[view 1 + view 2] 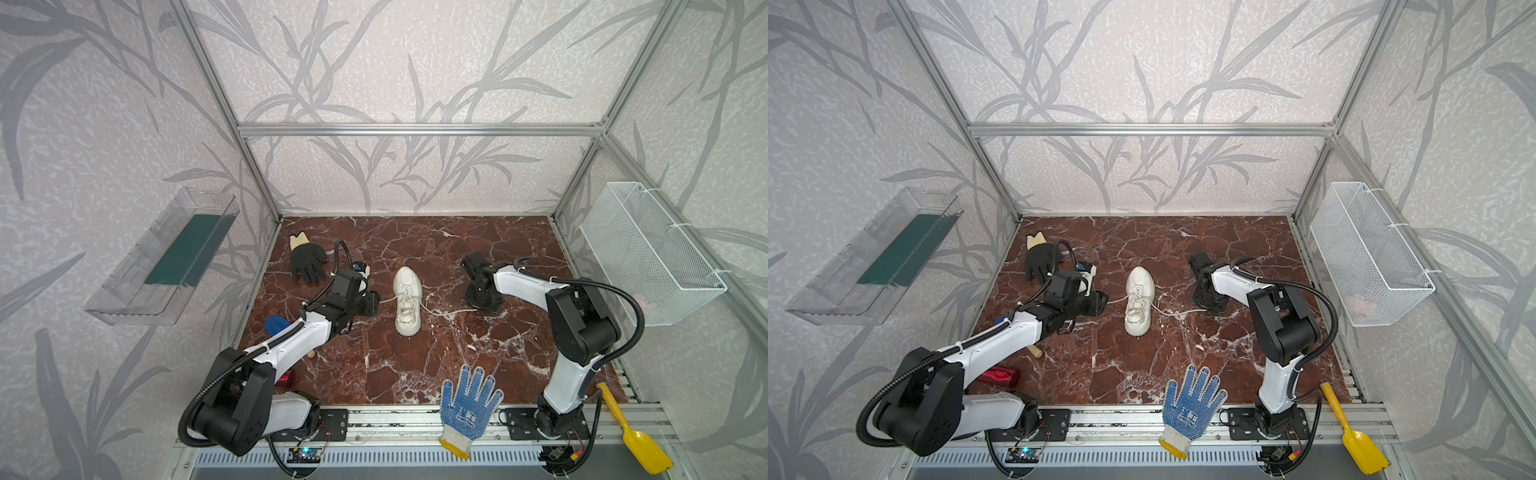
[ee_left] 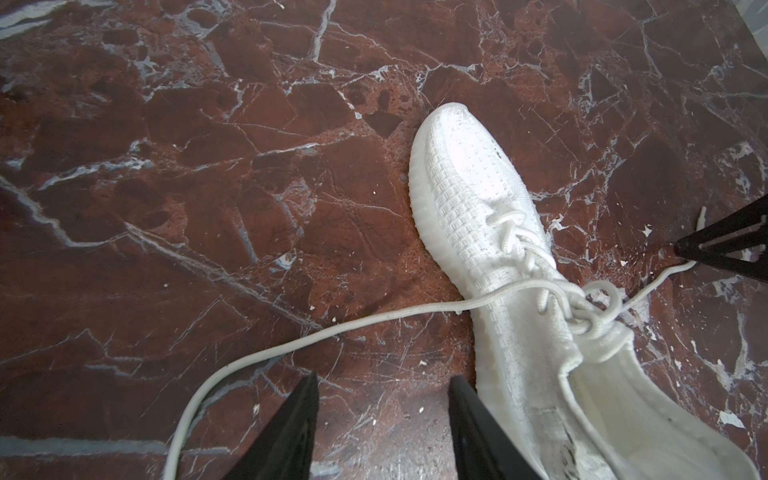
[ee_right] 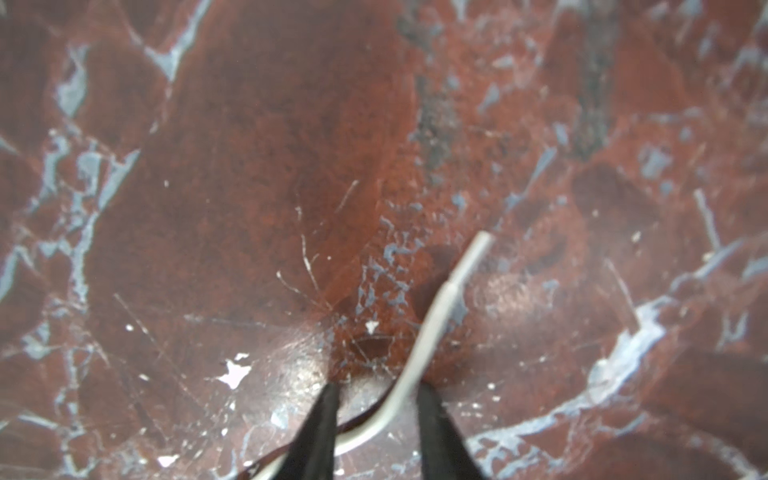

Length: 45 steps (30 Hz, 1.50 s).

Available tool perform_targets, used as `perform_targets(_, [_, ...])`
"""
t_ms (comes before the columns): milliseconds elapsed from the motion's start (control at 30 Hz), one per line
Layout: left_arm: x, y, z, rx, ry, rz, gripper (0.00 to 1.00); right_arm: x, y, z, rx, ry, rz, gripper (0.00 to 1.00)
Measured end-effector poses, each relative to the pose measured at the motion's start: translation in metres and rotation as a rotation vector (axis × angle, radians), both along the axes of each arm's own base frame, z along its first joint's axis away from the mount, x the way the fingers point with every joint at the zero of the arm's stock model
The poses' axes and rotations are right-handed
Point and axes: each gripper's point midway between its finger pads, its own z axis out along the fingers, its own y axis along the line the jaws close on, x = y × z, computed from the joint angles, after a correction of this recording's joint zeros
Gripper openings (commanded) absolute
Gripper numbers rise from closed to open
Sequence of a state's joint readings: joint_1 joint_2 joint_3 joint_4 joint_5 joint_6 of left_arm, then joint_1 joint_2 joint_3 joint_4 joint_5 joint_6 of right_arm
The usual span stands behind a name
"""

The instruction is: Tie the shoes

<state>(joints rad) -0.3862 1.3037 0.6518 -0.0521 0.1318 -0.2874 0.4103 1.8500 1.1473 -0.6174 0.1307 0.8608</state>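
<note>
Jaws well apart and gripping nothing, the left gripper [image 2: 384, 377] sits low over the marble table [image 2: 166, 187] at 9 o'clock of the sneaker [image 2: 478, 216]. The right gripper [image 3: 377, 387], at 3 o'clock of it, is likewise parted, with one of the laces [image 3: 436, 316] running loose through the gap, nearer one finger and not pinched. In both top views the sneaker [image 1: 408, 305] stands upright near the table's middle, toe to 12 o'clock and heel to 6, off-white all over, a thin lace trailing out on each side toward a gripper. The left wrist view adds finer detail: a knit, waffle-textured upper, a ribbed sole edge, and the laces crossing in a loose tangle at the collar, one strand sweeping past the black fingers [image 2: 291, 428] without passing between them. The right wrist view best shows the stiff tip [image 3: 473, 257] of the lace lying on the table ahead of the fingertips. A black glove [image 1: 307, 264] lies at 10 o'clock of the sneaker, a blue-dotted glove [image 1: 469, 401] at 5 o'clock, overhanging the front edge.
</note>
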Motion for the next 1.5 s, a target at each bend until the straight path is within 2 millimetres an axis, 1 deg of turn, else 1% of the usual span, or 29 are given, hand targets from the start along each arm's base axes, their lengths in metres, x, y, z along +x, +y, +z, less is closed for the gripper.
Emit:
perform_targets(167, [-0.003,0.002,0.0,0.012,0.004,-0.001,0.53,0.011,0.006,0.001,0.018,-0.027,0.066,0.01])
perform_targets(267, [-0.005,0.004,-0.001,0.021,0.003,-0.004,0.53,0.017,0.013,0.003,0.027,-0.037,0.145,0.0])
perform_targets(367, [-0.007,0.005,-0.003,0.031,0.007,-0.007,0.53,0.03,0.023,0.01,0.04,-0.064,0.244,0.0])
perform_targets(467, [-0.008,0.007,-0.003,0.038,0.01,-0.003,0.53,0.055,0.041,0.035,0.062,-0.145,0.352,0.0])
perform_targets(567, [-0.009,0.009,-0.002,0.042,0.008,0.001,0.53,0.083,0.068,0.07,0.092,-0.258,0.467,0.0])
perform_targets(633, [-0.009,0.009,-0.001,0.043,0.008,0.004,0.53,0.096,0.091,0.093,0.12,-0.327,0.546,0.0])
perform_targets(700, [-0.01,0.01,-0.002,0.045,0.011,0.006,0.53,0.101,0.115,0.107,0.144,-0.37,0.609,0.0])
perform_targets(733, [-0.01,0.01,-0.002,0.047,0.014,0.007,0.53,0.102,0.128,0.113,0.156,-0.386,0.638,0.0])
perform_targets(800, [-0.012,0.012,-0.003,0.05,0.019,0.013,0.53,0.101,0.152,0.118,0.176,-0.4,0.682,0.0])
perform_targets(933, [-0.018,0.017,-0.003,0.057,0.015,0.027,0.53,0.085,0.2,0.119,0.238,-0.394,0.768,0.0])
perform_targets(1067, [-0.024,0.022,-0.003,0.06,0.008,0.043,0.53,0.07,0.241,0.123,0.3,-0.379,0.82,0.0])
perform_targets(1167, [-0.026,0.026,-0.004,0.068,0.009,0.054,0.53,0.064,0.271,0.129,0.341,-0.387,0.853,0.0])
perform_targets(1267, [-0.026,0.027,-0.005,0.071,0.01,0.061,0.53,0.058,0.296,0.129,0.378,-0.384,0.874,0.0])
perform_targets(1333, [-0.026,0.027,-0.005,0.071,0.01,0.063,0.53,0.056,0.31,0.125,0.404,-0.373,0.882,0.0])
perform_targets(1433, [-0.026,0.027,-0.006,0.072,0.013,0.065,0.53,0.054,0.327,0.117,0.435,-0.349,0.881,0.0])
perform_targets(1500, [-0.026,0.028,-0.006,0.071,0.014,0.067,0.53,0.054,0.334,0.11,0.45,-0.332,0.873,0.0])
